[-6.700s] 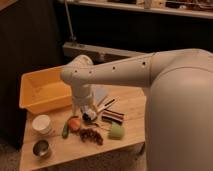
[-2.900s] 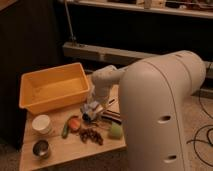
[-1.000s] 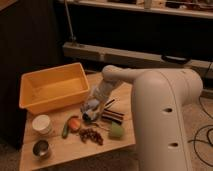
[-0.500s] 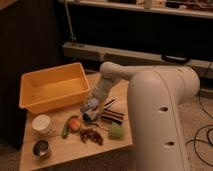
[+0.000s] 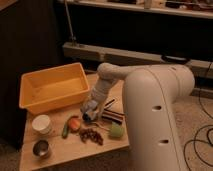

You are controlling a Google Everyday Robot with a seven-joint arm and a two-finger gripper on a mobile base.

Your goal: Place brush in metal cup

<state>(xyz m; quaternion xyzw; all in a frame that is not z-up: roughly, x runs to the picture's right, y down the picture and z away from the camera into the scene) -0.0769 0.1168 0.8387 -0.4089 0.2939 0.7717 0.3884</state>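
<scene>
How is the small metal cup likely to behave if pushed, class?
The metal cup looks short and wide, so it would probably slide rather than tip. Its shiny steel may be slippery to grasp. The gripper hangs low over the table, apart from it.

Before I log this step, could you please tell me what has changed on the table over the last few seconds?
The arm's elbow swung rightward in the picture, and the gripper, open, has come down to the brush beside the yellow bin. Nothing looks grasped yet. The metal cup, white container, brown cluster and striped block stayed put.
</scene>
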